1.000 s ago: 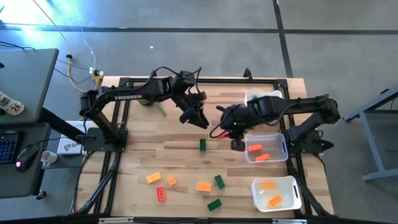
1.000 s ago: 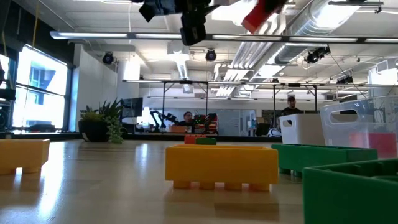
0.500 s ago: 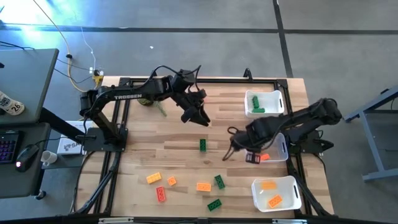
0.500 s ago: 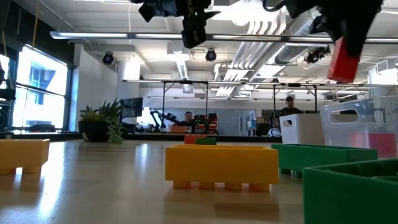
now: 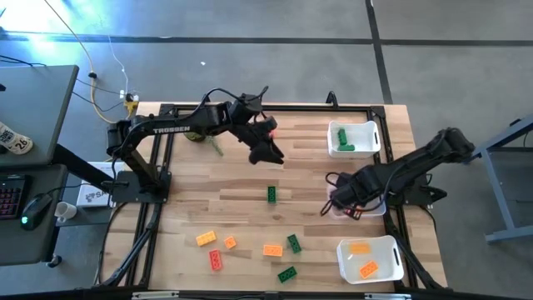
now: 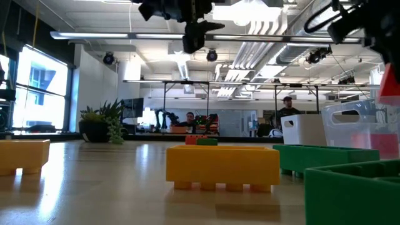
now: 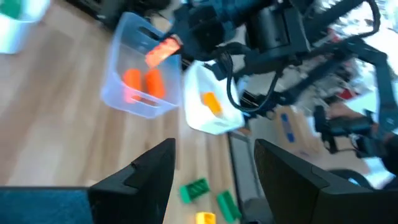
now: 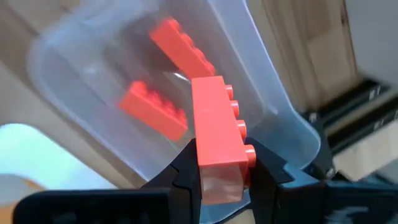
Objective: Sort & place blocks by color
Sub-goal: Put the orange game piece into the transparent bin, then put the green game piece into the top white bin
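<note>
Three white bins sit along the desk [image 5: 241,200] at its right edge: far one w/ green bricks [image 5: 353,138], middle bin [image 5: 372,202] w/ red-orange ones, near bin [image 5: 371,259] w/ yellow-orange. Right end effector [image 8: 224,163] is clamped on a red-orange brick [image 8: 217,134], hovering right above the middle bin's inside; wrist view shows the bin [image 8: 273,112] open straight ahead of the fingers w/ two red-orange bricks [image 8: 180,46] already lying inside. So the drop target is directly under/ahead of the held brick, v. close. Brick's long axis runs out along the fingers, studs facing sideways; probably just release. Left end effector [image 5: 271,154] hangs high over the far-middle of the desk, fingers [image 7: 146,177] spread fairly wide, nothing between them. Loose bricks lie toward the near side: a green one [image 5: 271,194] nearly under the left arm, rest (yellow-orange [image 5: 206,238], red [image 5: 216,260], green [image 5: 287,273]) further near. Left arm is clearly the nearer one for those.
</note>
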Controlling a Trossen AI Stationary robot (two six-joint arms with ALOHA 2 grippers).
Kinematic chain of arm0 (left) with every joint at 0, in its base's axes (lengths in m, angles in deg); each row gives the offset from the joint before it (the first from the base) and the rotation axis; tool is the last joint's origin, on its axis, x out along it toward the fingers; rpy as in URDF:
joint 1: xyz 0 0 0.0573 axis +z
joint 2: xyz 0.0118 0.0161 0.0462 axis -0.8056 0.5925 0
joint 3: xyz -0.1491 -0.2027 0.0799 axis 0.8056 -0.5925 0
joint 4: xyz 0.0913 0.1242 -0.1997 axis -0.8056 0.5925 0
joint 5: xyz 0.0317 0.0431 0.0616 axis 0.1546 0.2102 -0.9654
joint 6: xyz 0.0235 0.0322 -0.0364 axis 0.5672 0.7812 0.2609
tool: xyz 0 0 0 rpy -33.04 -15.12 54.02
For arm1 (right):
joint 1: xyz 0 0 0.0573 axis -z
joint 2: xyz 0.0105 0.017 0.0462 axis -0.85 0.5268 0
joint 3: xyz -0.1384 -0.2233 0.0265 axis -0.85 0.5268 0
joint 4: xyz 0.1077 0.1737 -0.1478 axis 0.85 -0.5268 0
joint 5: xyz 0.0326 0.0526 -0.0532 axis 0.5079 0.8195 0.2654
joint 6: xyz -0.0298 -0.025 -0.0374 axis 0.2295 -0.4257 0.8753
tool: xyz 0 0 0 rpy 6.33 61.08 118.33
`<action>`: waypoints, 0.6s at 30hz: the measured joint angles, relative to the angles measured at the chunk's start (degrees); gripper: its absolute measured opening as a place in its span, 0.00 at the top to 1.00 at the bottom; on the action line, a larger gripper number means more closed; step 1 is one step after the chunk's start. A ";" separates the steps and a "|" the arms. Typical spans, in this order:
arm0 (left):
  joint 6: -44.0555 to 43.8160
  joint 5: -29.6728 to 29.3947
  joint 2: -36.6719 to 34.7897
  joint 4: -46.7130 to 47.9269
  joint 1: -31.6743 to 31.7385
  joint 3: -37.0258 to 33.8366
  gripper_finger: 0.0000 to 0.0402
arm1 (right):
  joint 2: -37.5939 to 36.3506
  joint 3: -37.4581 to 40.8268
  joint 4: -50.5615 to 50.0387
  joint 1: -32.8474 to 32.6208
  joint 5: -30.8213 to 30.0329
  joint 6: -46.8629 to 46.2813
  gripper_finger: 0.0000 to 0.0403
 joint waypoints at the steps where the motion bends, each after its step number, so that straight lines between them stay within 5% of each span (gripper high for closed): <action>1: 0.02 -0.94 0.00 0.60 0.00 0.00 0.48 | -0.68 1.25 0.00 -0.30 0.28 -1.59 0.83; 13: 10.23 -24.99 0.00 24.48 -1.86 0.00 0.49 | -3.45 8.32 4.69 -1.80 2.09 -9.20 0.71; 18: 14.04 -30.64 0.00 33.83 -4.01 0.01 0.49 | -3.45 8.32 5.86 -1.63 0.08 -12.30 0.70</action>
